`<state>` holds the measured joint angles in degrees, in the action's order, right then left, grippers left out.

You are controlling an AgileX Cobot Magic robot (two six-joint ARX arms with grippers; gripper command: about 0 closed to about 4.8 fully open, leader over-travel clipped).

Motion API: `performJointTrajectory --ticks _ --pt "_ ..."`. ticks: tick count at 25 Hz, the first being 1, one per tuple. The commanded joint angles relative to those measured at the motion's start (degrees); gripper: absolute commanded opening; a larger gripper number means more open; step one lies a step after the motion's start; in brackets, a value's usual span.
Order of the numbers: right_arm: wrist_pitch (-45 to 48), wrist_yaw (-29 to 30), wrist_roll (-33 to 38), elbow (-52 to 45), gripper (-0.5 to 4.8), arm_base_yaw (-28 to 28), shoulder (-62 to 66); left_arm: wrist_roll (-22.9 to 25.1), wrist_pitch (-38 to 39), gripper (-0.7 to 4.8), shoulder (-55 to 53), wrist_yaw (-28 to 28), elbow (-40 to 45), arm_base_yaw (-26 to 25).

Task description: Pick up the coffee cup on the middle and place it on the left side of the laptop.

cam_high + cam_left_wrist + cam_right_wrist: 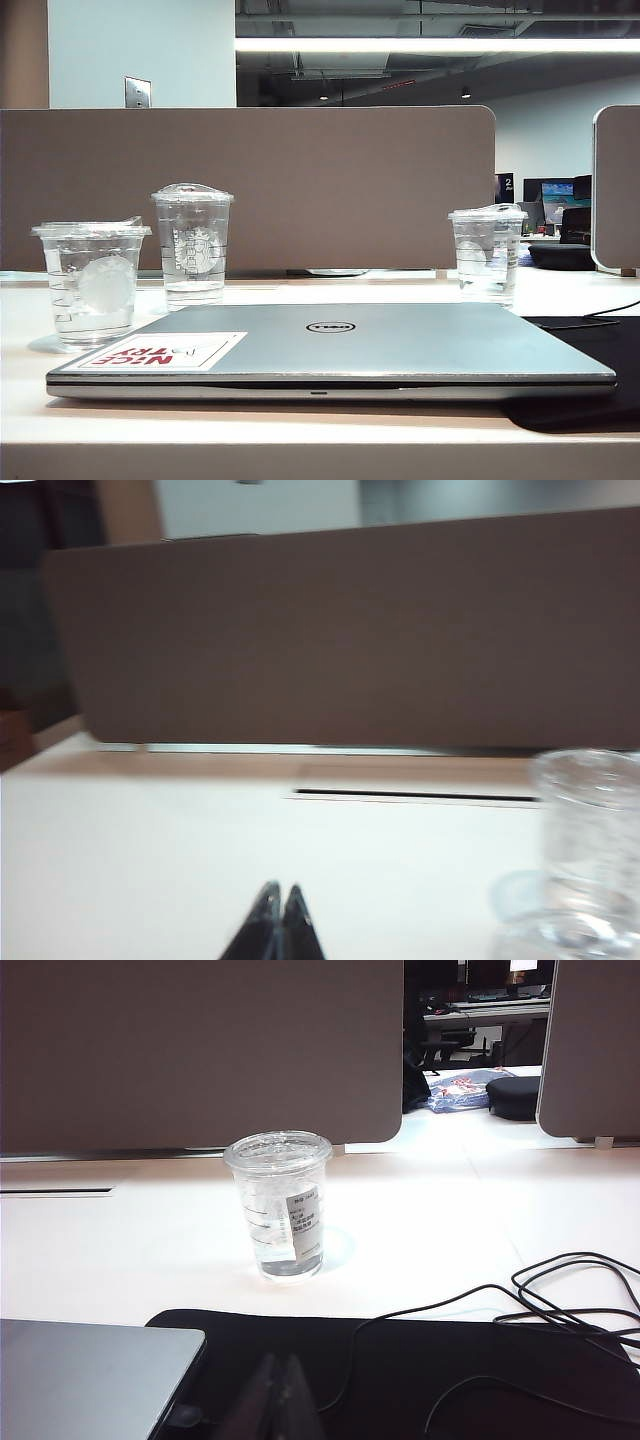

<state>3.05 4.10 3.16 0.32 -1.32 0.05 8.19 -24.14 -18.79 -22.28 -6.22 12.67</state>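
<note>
Coffee cup sits at laptop left side, near sticker corner; placement looks done.
Left gripper clenched, empty, above bare table.
Right gripper clenched, empty, over black mat.
Next: retract left arm clear of cup.

From the laptop, centred on the table: the coffee cup stands at nine o'clock, a dome-lidded cup at eleven behind it, a line-marked cup at two.

Both grippers, left and right, are held well above the table.
</note>
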Motion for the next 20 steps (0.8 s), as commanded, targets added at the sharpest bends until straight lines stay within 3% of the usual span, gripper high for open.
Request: performJointTrajectory --ticks 1,7,12,20 --pt "0.90 -0.09 -0.17 -0.24 -0.05 0.00 -0.11 -4.35 3.74 -0.06 3.17 2.05 -0.09 -4.83" --pt "-0.22 -0.09 -0.17 -0.24 -0.05 0.02 -0.11 -6.80 14.10 -0.05 12.26 8.66 3.65 -13.53" --pt "-0.26 -0.09 -0.17 -0.24 -0.05 0.02 -0.11 -7.17 24.28 -0.05 18.34 10.12 5.81 -14.01" --pt "-0.28 -0.09 -0.17 -0.24 -0.05 -0.02 -0.11 -7.80 27.56 -0.05 18.71 11.26 5.81 -13.99"
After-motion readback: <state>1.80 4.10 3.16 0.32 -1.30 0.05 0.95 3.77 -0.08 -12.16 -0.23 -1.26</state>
